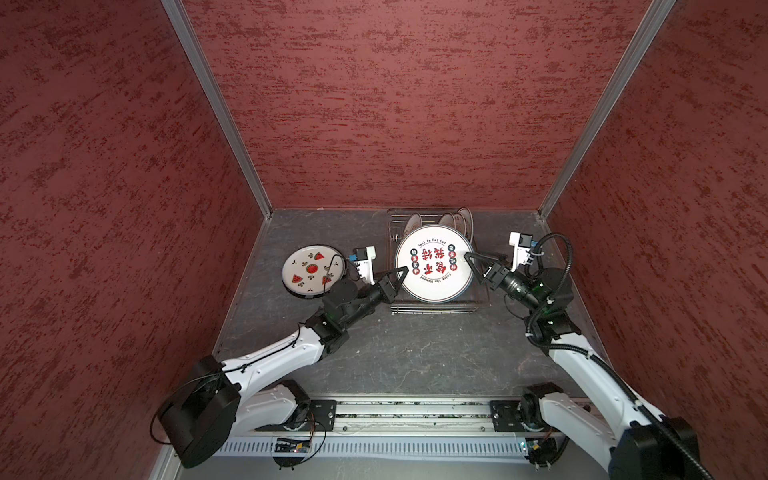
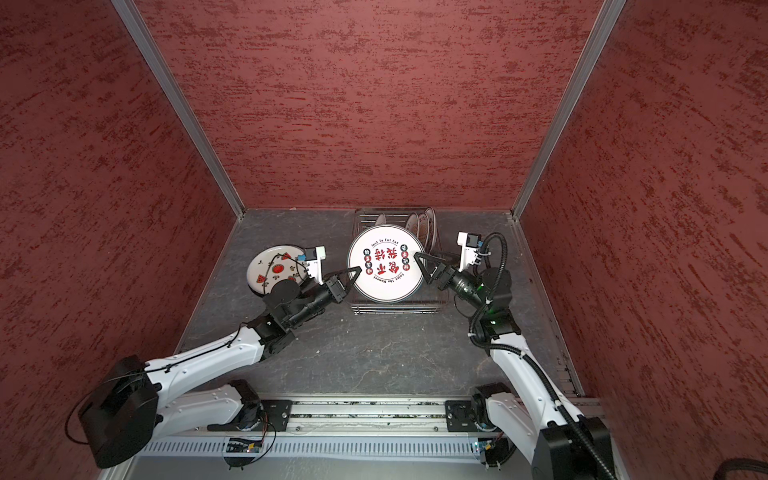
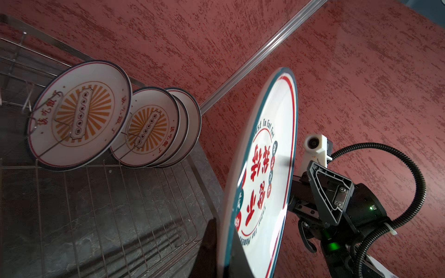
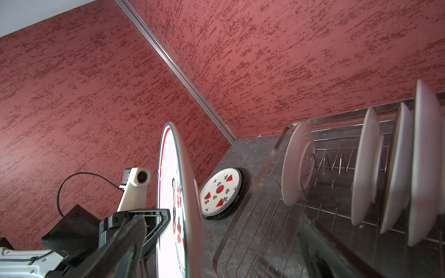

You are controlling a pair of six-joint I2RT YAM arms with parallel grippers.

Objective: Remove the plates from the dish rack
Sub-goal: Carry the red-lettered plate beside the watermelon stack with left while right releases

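Observation:
A white plate with red characters (image 1: pixel 434 266) (image 2: pixel 386 268) hangs tilted over the front half of the wire dish rack (image 1: pixel 432 309) (image 2: pixel 395 309). My left gripper (image 1: pixel 402 272) (image 2: pixel 355 272) (image 3: pixel 224 250) is shut on the left rim of this plate (image 3: pixel 265 180). My right gripper (image 1: pixel 471 259) (image 2: pixel 419 258) (image 4: pixel 224 245) is open, its fingers (image 4: pixel 130 240) spread wide to either side of the right rim of the plate (image 4: pixel 178 192). Several plates (image 1: pixel 457 220), two with orange sunbursts (image 3: pixel 79 115), stand upright at the rack's back.
A watermelon plate (image 1: pixel 311 270) (image 2: pixel 274 270) (image 4: pixel 220 190) lies flat on the dark table left of the rack, with a dark rim showing under it. Red walls close in the back and both sides. The arms' rail (image 1: pixel 415 415) runs along the front.

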